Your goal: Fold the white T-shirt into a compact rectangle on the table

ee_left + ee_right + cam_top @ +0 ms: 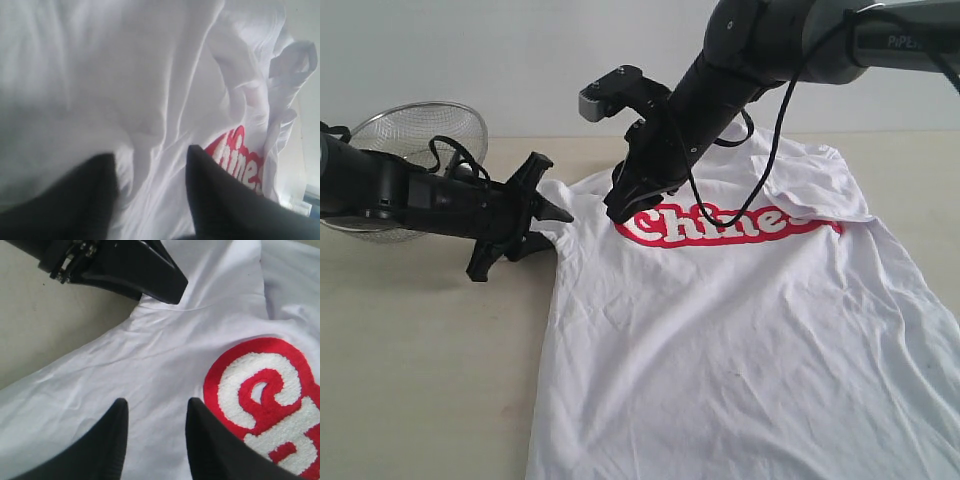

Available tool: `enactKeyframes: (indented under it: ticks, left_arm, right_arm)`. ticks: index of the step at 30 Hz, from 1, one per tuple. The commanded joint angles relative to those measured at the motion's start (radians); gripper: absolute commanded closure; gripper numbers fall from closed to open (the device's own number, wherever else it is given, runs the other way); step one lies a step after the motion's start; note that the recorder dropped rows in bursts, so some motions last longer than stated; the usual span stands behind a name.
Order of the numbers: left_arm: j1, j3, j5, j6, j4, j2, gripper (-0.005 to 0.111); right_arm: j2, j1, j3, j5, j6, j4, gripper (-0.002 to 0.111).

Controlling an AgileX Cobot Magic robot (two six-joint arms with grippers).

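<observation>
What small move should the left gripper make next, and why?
Probably close the left gripper on the white T-shirt. Its fingers stand apart at the shirt's edge with a ridge of cloth between them, not yet pinched. The right gripper stands open over the cloth beside the red lettering, so nothing is held for a fold.

Matte black arms [720,85], looped black cables [782,120], tapered fingers [220,450].

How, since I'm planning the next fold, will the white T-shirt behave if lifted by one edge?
Probably floppy: the white T-shirt lies wrinkled and flat, so a lifted edge would likely drape and sag. The raised red lettering may be slightly stiffer there. On the smooth table it may bunch rather than slide whole when pushed.
</observation>
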Motion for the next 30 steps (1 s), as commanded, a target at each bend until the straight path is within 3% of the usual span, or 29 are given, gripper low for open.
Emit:
enactKeyframes:
  ticks: [1, 3, 8, 16, 25, 30]
  left_arm:
    - [-0.004, -0.005, -0.014, -0.005, 0.004, 0.002, 0.090]
    - [-0.004, -0.005, -0.014, -0.005, 0.004, 0.002, 0.102]
    - [-0.004, -0.005, -0.014, 0.029, 0.004, 0.002, 0.102]
    - [-0.027, -0.009, 0.032, 0.243, 0.004, 0.000, 0.102]
    - [-0.139, -0.045, -0.150, 0.229, 0.210, -0.046, 0.102]
    - [-0.168, -0.050, -0.230, 0.225, 0.304, -0.113, 0.102]
  right_arm:
    - [-0.004, 0.000, 0.004, 0.003, 0.004, 0.003, 0.076]
    - [-0.004, 0.000, 0.004, 0.003, 0.004, 0.003, 0.076]
    - [-0.004, 0.000, 0.004, 0.003, 0.004, 0.003, 0.076]
    - [-0.004, 0.000, 0.004, 0.008, 0.014, 0.005, 0.076]
    - [-0.004, 0.000, 0.004, 0.015, 0.028, 0.002, 0.076]
    - [-0.004, 0.000, 0.004, 0.021, 0.038, 0.002, 0.076]
